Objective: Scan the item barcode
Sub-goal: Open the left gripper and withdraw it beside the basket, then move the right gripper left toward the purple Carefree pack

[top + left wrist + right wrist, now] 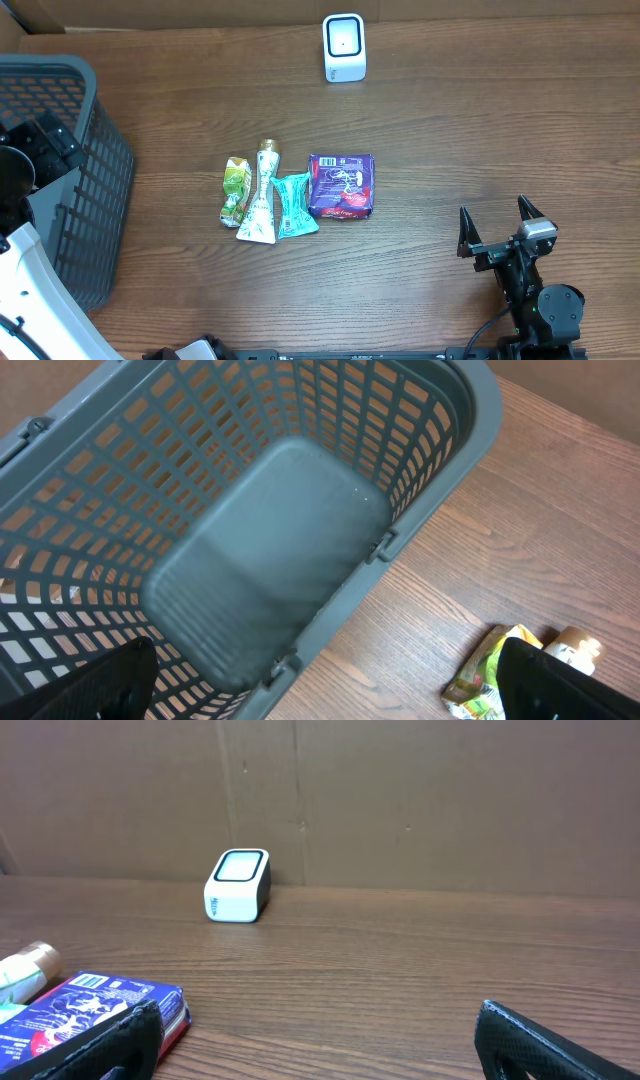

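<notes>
- Far left: grey basket (70, 180) sitting on the wood tabletop (480, 120). In the left wrist view it's empty, just the mesh walls and a plain floor.
- The left tool (325, 670) hangs over the basket with its fingers (120, 680) wide apart and nothing between them. That view also catches the first couple of items at its bottom right corner.
- Mid-tabletop there's a little row of four items, packed side by side and well clear of both tools.
- First in the row is a green pouch (235, 190), crumpled, lying flat.
- Next is a tube (261, 200) with a gold cap, cap pointing toward the back and the wide end toward the front. It's touching the pouch.
- Then a teal packet (295, 205), tucked against the tube and slightly tilted.
- Last in the row is a purple pack (341, 185), lying flat just beside the teal one. There's a barcode facing up at its back left corner.
- The white scanner (344, 47) stands at the back edge, roughly in line with the purple pack but well apart from it. Behind it is a cardboard wall (400, 800).
- Right side, near the front: the right tool (492, 208) sits low over bare tabletop with its fingers spread wide, holding nothing. It's aimed toward the back, and its own view has the scanner ahead and the purple pack at the lower left.
</notes>
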{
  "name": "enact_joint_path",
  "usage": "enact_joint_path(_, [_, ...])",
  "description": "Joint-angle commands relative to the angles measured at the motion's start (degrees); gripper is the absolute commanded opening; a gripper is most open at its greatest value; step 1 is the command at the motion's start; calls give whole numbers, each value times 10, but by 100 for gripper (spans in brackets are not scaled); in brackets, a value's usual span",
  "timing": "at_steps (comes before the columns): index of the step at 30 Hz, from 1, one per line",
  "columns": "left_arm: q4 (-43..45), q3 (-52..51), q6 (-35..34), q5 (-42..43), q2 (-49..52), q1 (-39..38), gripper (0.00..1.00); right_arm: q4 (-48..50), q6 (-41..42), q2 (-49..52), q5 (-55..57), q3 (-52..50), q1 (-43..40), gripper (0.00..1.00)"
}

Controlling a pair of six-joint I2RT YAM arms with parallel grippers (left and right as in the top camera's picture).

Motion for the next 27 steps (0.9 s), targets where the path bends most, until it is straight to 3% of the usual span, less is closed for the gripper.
enact_joint_path(1, [1,6,-8,-5,0,1,99,3,2,-7,-3,-6,2,100])
enact_joint_path(22, [1,6,-8,-5,0,1,100,34,2,-7,-4,-6,2,100])
enact_joint_path(27, [1,6,-8,-5,0,1,100,68,2,-7,-76,-6,2,100])
